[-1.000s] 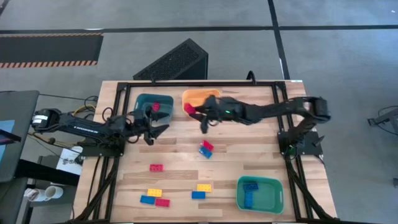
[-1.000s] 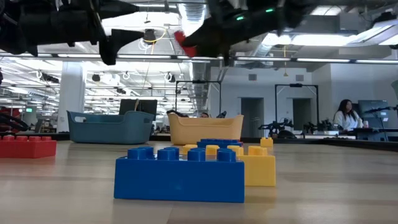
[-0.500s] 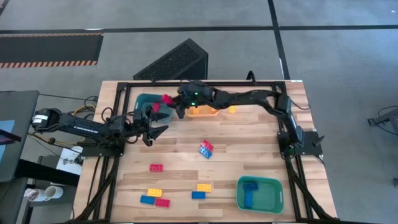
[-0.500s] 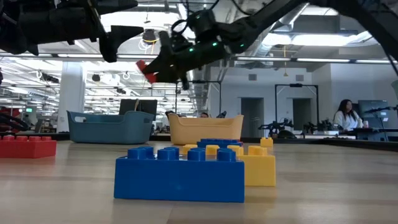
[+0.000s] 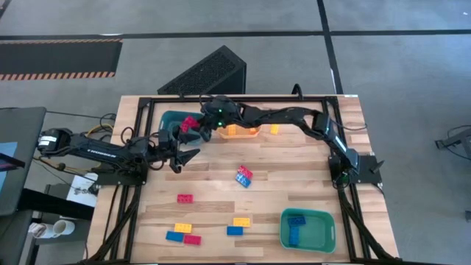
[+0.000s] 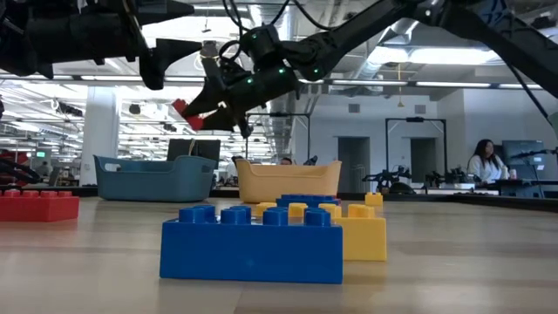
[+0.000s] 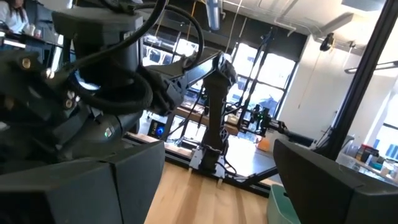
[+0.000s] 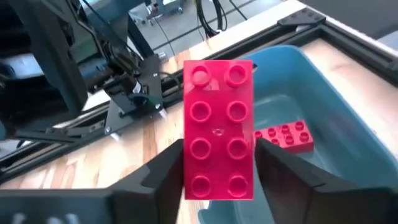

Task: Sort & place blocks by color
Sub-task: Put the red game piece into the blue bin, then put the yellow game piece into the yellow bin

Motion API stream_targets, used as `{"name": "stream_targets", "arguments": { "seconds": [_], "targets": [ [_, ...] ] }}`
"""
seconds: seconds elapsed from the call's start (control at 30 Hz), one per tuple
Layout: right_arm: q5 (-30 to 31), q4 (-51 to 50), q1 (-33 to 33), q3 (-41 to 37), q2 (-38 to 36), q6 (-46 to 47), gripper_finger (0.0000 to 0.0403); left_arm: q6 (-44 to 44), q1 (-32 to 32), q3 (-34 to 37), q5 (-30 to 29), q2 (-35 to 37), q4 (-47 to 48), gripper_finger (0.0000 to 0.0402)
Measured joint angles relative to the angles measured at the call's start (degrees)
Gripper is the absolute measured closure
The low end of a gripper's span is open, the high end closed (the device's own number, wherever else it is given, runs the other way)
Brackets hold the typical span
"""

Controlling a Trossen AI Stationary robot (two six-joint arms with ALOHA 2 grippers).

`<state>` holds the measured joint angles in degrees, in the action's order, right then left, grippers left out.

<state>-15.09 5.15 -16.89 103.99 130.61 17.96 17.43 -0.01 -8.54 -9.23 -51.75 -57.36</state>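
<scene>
Right gripper [image 8: 217, 180] holds a red block [image 8: 218, 130] between parted fingers over the blue bin [image 8: 348, 124] (another red brick inside); left gripper [image 5: 185, 146] waits nearby, wide open.

Right end effector [image 5: 196, 126] carried red block [image 5: 190, 123] leftward over teal bin [image 5: 171, 117]

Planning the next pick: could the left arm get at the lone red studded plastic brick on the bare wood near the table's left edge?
Probably yes: the left gripper hangs open and empty, and bare wood surrounds the red studded plastic brick.
</scene>
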Motion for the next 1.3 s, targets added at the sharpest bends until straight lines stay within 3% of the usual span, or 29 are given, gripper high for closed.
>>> {"name": "stream_targets", "arguments": {
  "seconds": [0.2, 0.43, 0.63, 0.8, 0.9, 1.1, 1.2, 1.3],
  "targets": [
    [-0.02, -4.25, -0.38, 0.04, -1.58, -0.95, 0.0133, 0.02, 0.0, 0.0, 0.0, 0.0, 0.1, 0.0113],
    [0.1, -12.86, -0.49, -0.03, -5.91, -4.24, 0.0127, 0.33, 0.0, 0.0, 0.0, 0.0, 0.11, 0.0113],
    [2.63, -27.47, 2.81, -1.93, -13.99, -9.97, 0.0127, 0.72, -0.04, 0.0, 2.7, 0.0, 0.56, 0.0113],
    [11.44, -27.51, 6.53, -15.39, -24.44, -10.12, 0.0127, 0.92, -0.35, 0.02, 4.74, 0.02, 2.82, 0.0113],
    [13.51, -19.83, 7.97, -28.57, -33.34, -7.39, 0.0127, 0.46, -1.53, 0.04, 4.4, -0.02, 4.73, 0.0113],
    [14.26, 4.94, 13.97, -55.15, -50.17, -1.31, 0.0127, -2.18, -5.17, -1.8, 2.66, -0.01, 9.59, 0.0113],
    [18.21, 12.94, 17.69, -63.25, -55.67, -1.1, 0.0127, -3.18, -7.26, -4.06, 0.64, 0.0, 15.3, 0.0114],
    [21.95, 14.36, 21.02, -66.82, -59.19, -1.73, 0.0127, -2.9, -9.49, -6.98, -0.49, 0.0, 23.25, 0.0114]
  ]
}}
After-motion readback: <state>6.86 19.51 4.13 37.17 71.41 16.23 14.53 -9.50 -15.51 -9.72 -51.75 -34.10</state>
